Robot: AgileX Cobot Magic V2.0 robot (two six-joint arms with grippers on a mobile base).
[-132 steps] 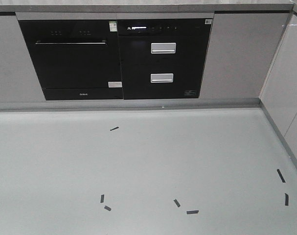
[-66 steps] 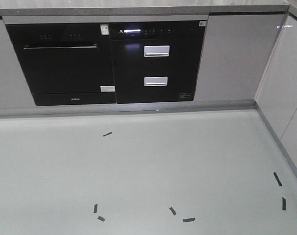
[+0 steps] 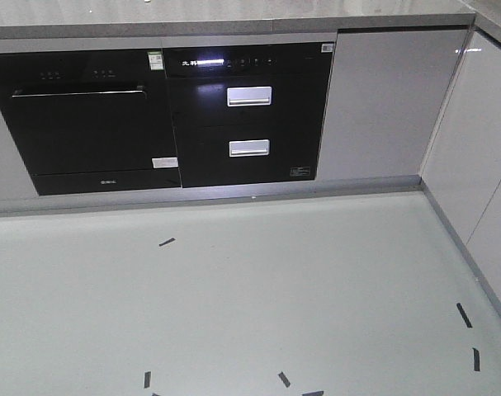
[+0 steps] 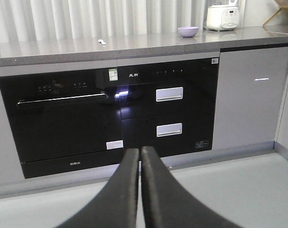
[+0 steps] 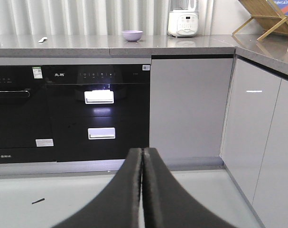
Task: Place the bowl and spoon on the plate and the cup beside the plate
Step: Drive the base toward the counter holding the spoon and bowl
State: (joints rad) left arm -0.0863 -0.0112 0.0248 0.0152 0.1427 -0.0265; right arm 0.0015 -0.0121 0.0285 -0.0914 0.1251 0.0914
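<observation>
Kitchen setting: a grey counter (image 4: 63, 47) runs above black built-in appliances (image 3: 93, 124), and the pale floor (image 3: 233, 313) carries short black tape marks (image 3: 167, 242).

1. Object positions. The bowl (image 4: 188, 32) stands upright on the counter, near a white appliance (image 4: 222, 16). The spoon (image 4: 102, 42) lies flat on the same counter, well apart from the bowl, to its left in both wrist views. No plate is visible in any view. A pale object cropped at the right edge of the right wrist view, beyond the wooden rack (image 5: 262, 16), may be the cup; this cannot be confirmed.
2. Arms. On the left gripper (image 4: 136, 149) the jaws are pressed together and hold nothing. On the right gripper (image 5: 143, 149) they are likewise together and empty. Both are well short of the counter.
3. Progress. Judged from the layout, no placement is complete: bowl, spoon and cup all remain to be arranged.
</observation>
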